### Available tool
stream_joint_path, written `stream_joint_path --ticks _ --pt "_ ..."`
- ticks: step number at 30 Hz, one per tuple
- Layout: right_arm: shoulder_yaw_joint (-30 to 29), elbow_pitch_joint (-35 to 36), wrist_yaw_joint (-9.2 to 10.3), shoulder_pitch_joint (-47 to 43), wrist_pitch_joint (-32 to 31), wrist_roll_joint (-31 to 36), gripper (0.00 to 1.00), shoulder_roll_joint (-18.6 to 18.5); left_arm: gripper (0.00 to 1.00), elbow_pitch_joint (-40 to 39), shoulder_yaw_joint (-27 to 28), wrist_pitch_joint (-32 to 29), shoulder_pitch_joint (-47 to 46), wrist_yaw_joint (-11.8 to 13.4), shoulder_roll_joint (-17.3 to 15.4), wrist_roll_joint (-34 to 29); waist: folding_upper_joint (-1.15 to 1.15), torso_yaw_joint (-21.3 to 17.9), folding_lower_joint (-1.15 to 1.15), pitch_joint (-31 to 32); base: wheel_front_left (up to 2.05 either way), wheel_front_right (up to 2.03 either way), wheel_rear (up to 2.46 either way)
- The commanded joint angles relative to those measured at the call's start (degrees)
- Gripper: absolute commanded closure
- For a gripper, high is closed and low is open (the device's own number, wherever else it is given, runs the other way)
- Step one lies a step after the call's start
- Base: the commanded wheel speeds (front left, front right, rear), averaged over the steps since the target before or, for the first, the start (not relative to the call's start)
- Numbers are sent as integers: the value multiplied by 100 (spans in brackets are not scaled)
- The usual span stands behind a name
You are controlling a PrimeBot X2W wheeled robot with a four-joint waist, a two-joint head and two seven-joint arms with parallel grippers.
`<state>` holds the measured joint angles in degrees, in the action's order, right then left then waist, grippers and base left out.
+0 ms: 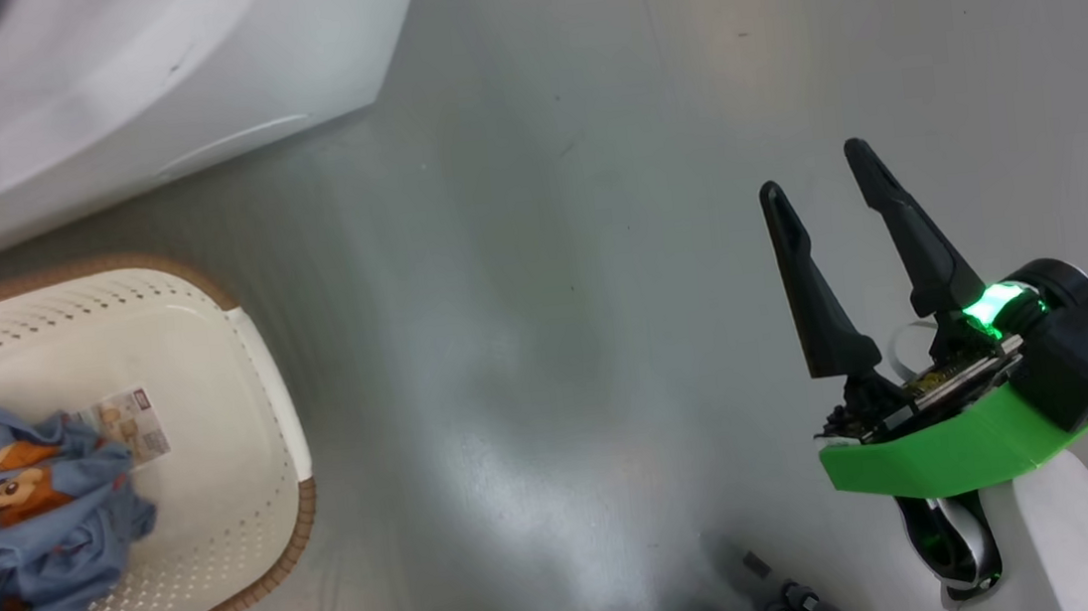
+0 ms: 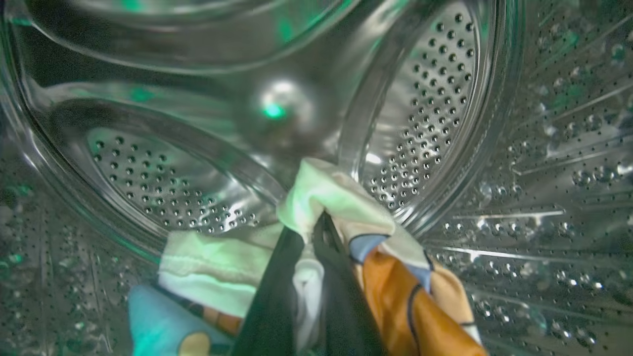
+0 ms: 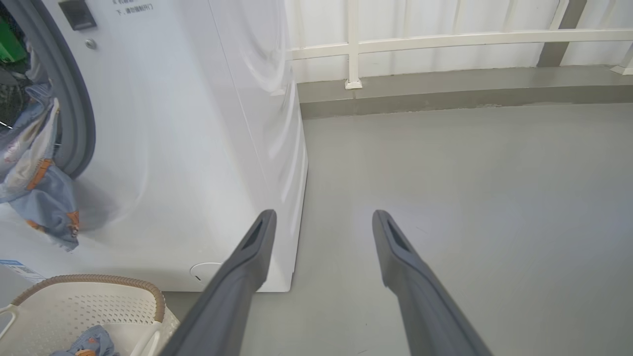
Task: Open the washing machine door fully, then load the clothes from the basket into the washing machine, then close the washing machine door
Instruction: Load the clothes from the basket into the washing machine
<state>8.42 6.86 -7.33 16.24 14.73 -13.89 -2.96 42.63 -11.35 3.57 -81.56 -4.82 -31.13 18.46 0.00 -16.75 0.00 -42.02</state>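
Steel, shiny and perforated, the drum of the white boxy front-loading washing machine surrounds the left gripper, which is inside it. Its two long dark fingers are pressed together on a soft garment of cream-white and light blue fabric w/ orange-brown print. The cloth bunches over the fingertips and drapes down both sides, towards the drum's back wall.

In the right wrist view, blue fabric w/ orange figures hangs out of the machine's mouth, over the grey-blue rubber gasket and down the white front. Can't tell whether it's the same piece.

Small cream-white perforated plastic basket w/ brown woven-look rim sits on the grey floor just in front of the machine, near the round filter cover low on its front. More light blue clothes w/ orange-brown cartoon figures lie crumpled on the basket floor, touching a label sticker.

Right gripper hangs off to the machine's right, well apart from it, above the floor. Its fingers are spread wide, bare floor showing between them, tips pointing past the machine's front right corner.
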Motion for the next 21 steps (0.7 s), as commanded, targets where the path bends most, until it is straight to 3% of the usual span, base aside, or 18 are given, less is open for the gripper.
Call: stream_joint_path --ticks 1,6,15,17,19,21 --pt "131 143 -16 -18 27 -61 0 8 100 -161 99 178 -226 103 -353 -111 0 -67 0 -80 0 0 0" --pt "155 150 -16 53 27 -118 0 8 100 -47 20 770 -478 385 -510 -423 0 -94 0 -195 0 0 0" --pt "144 150 -16 114 27 -135 0 8 100 702 33 420 -230 201 -390 -108 0 -35 0 -252 0 0 0" --pt "148 150 -16 137 27 -123 0 8 59 799 46 387 -172 159 -361 -32 0 -12 0 -254 0 0 0" --pt "159 149 -16 160 27 -107 0 8 0 871 56 370 -118 128 -322 38 0 14 0 -251 0 0 0" --pt "164 152 -16 172 27 -101 0 8 0 889 57 375 -95 112 -305 66 0 27 0 -251 0 0 0"
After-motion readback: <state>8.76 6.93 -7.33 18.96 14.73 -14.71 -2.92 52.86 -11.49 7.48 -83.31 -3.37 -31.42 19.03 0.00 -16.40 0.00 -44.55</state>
